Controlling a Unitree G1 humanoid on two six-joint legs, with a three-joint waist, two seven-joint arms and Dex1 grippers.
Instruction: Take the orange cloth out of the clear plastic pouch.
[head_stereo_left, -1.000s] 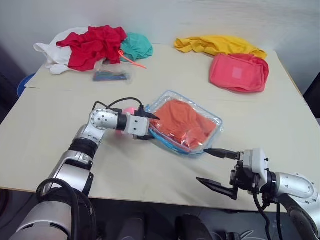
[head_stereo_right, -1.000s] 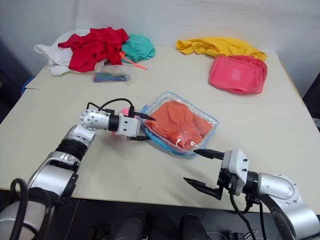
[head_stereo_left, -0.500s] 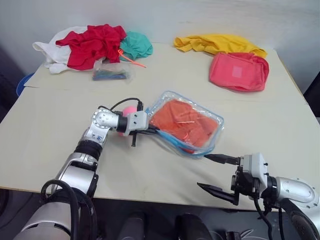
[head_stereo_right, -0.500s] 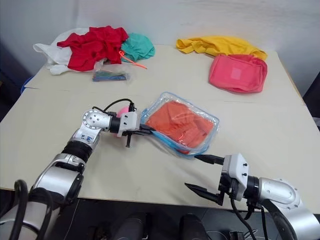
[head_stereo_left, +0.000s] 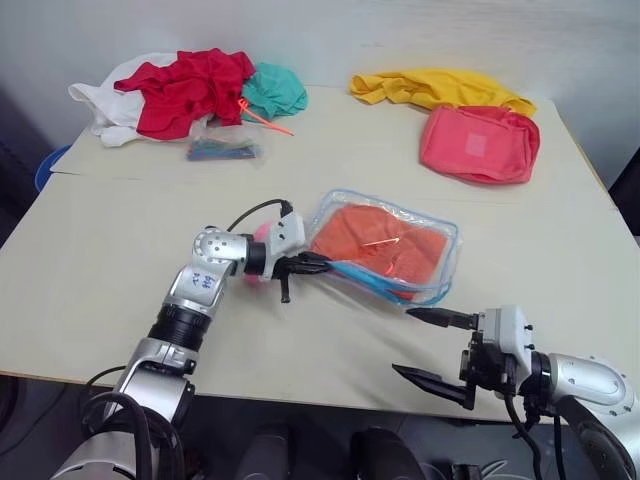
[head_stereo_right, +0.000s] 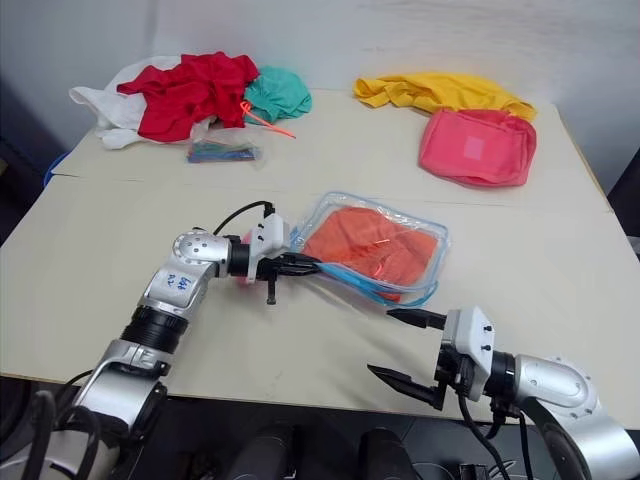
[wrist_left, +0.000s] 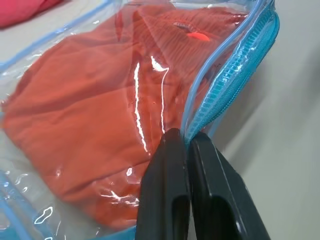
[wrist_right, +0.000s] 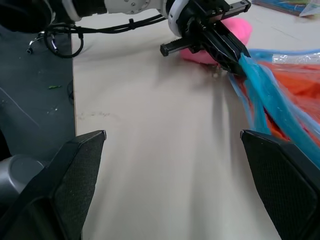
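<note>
On the table (head_stereo_left: 100, 250), left gripper (wrist_left: 187, 137) pinches the clear plastic pouch (head_stereo_left: 440, 245) edge.

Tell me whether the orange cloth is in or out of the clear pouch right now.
In. The orange cloth lies wholly inside the clear plastic pouch, seen through the plastic, while the left gripper pinches the pouch's blue zipper edge.

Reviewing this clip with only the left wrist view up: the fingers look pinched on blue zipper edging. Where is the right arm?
Observer: The right gripper hovers open above the table's near edge, touching nothing.
Operator: Is the orange cloth out yet?
Observer: No, the orange cloth lies fully inside the clear plastic pouch.
Operator: Anything beside the left gripper?
Observer: A pink plush charm sits right behind the left gripper.
</note>
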